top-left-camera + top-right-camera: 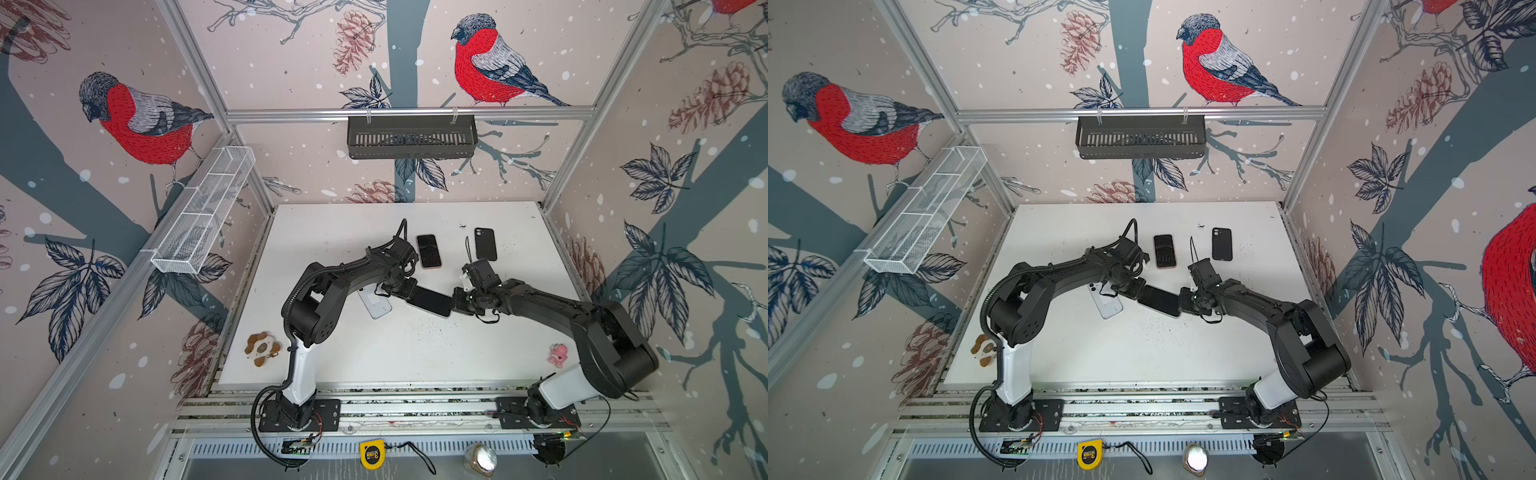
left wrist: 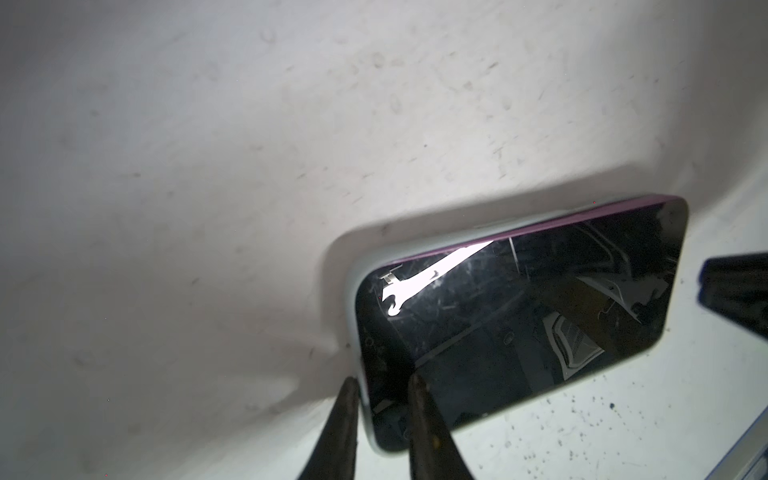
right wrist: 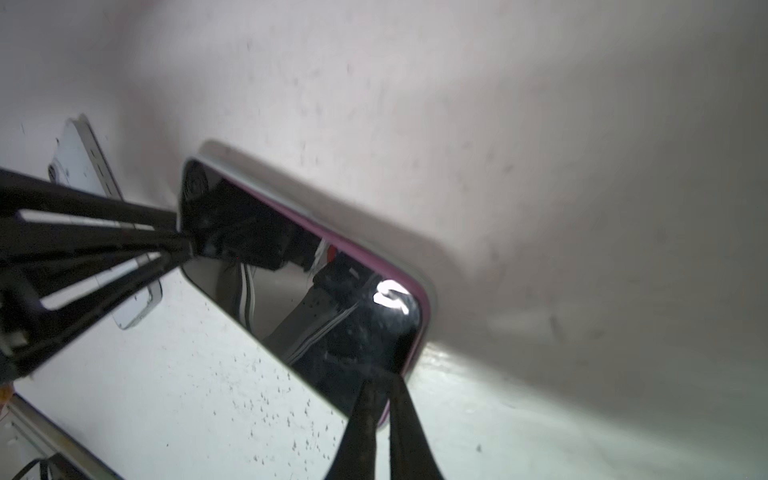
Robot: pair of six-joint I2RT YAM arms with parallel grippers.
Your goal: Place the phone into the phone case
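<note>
Phones number three on the white counter (image 1: pixel 395 353): the phone (image 1: pixel 430 301) held between the two arms, a second dark phone (image 1: pixel 429 251) lying flat farther back, and a white phone (image 1: pixel 376 305) lying back up, partly under the left arm. Cases number two: a black case (image 1: pixel 485 244) lying alone near the back, and a pale case (image 2: pixel 436 245) whose rim wraps the held phone. There are two small toys, a brown toy (image 1: pixel 262 348) at the left edge and a pink toy (image 1: pixel 558 354) at the right, one yellow tape measure (image 1: pixel 371 455) in front of the arm bases, and two wall baskets, a white mesh basket (image 1: pixel 203 212) and a black basket (image 1: pixel 411 137). The held phone is near the counter's middle, screen up. In both top views its long axis runs on a slant, left end farther back, right end nearer the front. A purple edge shows along one long side inside the pale rim. Whether it touches the counter cannot be told. The left gripper (image 2: pixel 383 378) is narrowly parted and clamped on one short end, one finger on the screen and one behind the case. The right gripper (image 3: pixel 384 380) is almost together, at the opposite end near a corner.
</note>
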